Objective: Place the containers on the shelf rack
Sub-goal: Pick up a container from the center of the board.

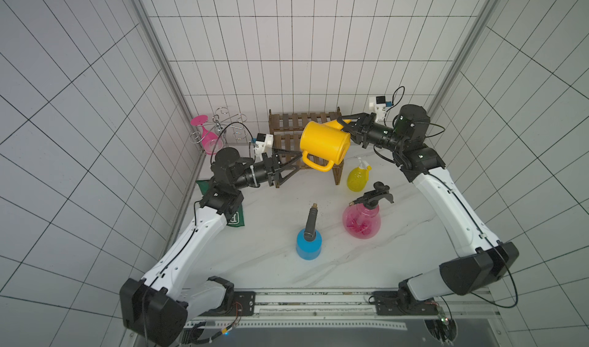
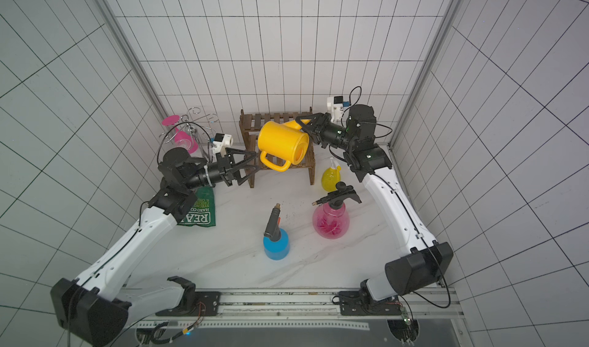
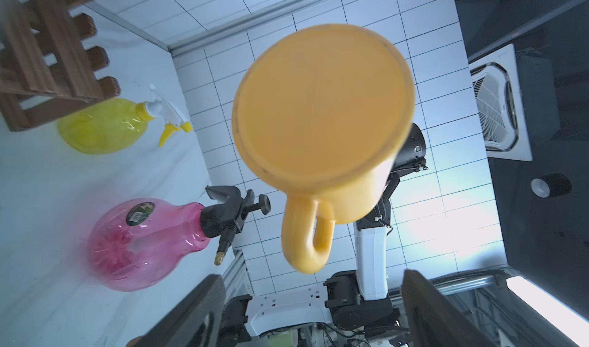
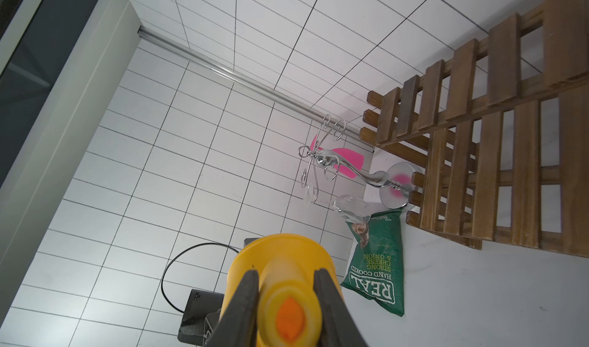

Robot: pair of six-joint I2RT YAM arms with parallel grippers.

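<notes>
The yellow watering can (image 1: 323,146) hangs tipped on its side in front of the dark wooden shelf rack (image 1: 296,121). My right gripper (image 4: 287,275) is shut on its spout. My left gripper (image 3: 312,278) is open and holds nothing; the can's handle lies just beyond its fingertips. On the table stand the blue bottle with a grey sprayer (image 1: 308,245), the round pink sprayer with a black pump (image 1: 361,222) and the small yellow trigger bottle (image 1: 357,178). In the left wrist view I see the can's base (image 3: 322,113) and handle.
A chrome wire stand holding a pink glass (image 1: 210,135) stands left of the rack. A green crisp bag (image 2: 199,213) lies under my left arm. Tiled walls close in the back and both sides.
</notes>
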